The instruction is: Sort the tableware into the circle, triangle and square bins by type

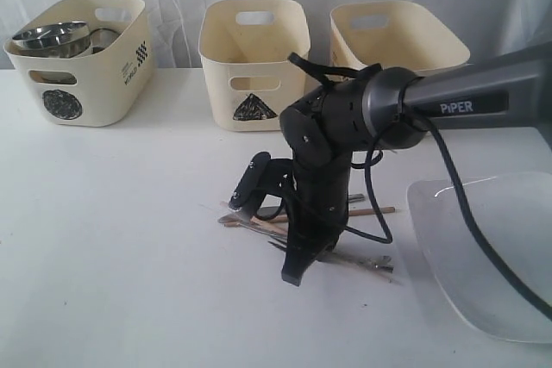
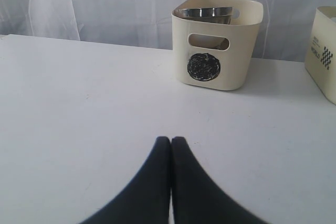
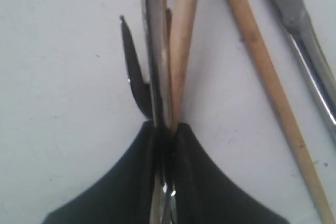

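Note:
My right gripper (image 1: pixel 293 275) (image 3: pixel 165 127) is down on the cutlery pile at the table's middle, shut on a thin steel utensil (image 3: pixel 156 61). One wooden chopstick (image 3: pixel 181 45) runs right beside that utensil into the fingertips; whether it is pinched too I cannot tell. The second chopstick (image 3: pixel 262 77) (image 1: pixel 377 210) and a steel knife (image 3: pixel 302 24) lie loose on the table next to it. More steel cutlery (image 1: pixel 244 222) sticks out from under the arm. The large white plate (image 1: pixel 492 247) lies at the right. My left gripper (image 2: pixel 171 140) is shut and empty over bare table.
Three cream bins stand along the back: the circle bin (image 1: pixel 82 62) (image 2: pixel 217 43) holds steel bowls or mugs (image 1: pixel 53 39), the triangle bin (image 1: pixel 253 62) is in the middle, and a third bin (image 1: pixel 392 36) is at the right. White curtain behind.

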You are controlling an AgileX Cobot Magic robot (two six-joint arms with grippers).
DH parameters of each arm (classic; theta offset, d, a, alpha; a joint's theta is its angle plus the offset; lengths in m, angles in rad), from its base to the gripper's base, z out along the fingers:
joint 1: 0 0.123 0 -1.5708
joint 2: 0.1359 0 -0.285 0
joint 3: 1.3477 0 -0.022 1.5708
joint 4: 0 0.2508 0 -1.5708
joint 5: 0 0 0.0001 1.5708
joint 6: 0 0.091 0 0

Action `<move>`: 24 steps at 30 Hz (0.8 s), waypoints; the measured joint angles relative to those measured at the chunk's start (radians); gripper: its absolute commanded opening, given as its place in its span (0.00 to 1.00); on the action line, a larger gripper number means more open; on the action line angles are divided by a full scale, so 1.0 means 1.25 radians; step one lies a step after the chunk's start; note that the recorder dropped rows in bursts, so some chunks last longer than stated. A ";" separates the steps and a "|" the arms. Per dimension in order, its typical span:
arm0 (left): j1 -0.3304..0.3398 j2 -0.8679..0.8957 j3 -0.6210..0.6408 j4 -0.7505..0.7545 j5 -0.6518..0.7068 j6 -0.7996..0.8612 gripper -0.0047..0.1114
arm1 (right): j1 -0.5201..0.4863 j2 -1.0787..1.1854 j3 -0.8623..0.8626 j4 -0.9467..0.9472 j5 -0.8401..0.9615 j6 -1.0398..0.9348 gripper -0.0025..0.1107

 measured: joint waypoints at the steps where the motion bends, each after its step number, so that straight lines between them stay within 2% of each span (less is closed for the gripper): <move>1: 0.000 0.000 0.000 0.000 0.000 0.000 0.04 | -0.001 0.000 0.000 0.006 0.002 0.008 0.02; 9: 0.000 0.000 0.000 0.000 0.000 0.000 0.04 | -0.002 0.000 0.000 0.062 0.003 0.074 0.02; 16: 0.000 0.000 0.000 0.000 0.000 0.000 0.04 | -0.002 -0.018 0.008 0.280 -0.076 0.076 0.02; 24: 0.000 0.000 0.000 0.000 0.000 0.000 0.04 | -0.002 -0.069 0.032 0.397 -0.190 0.090 0.02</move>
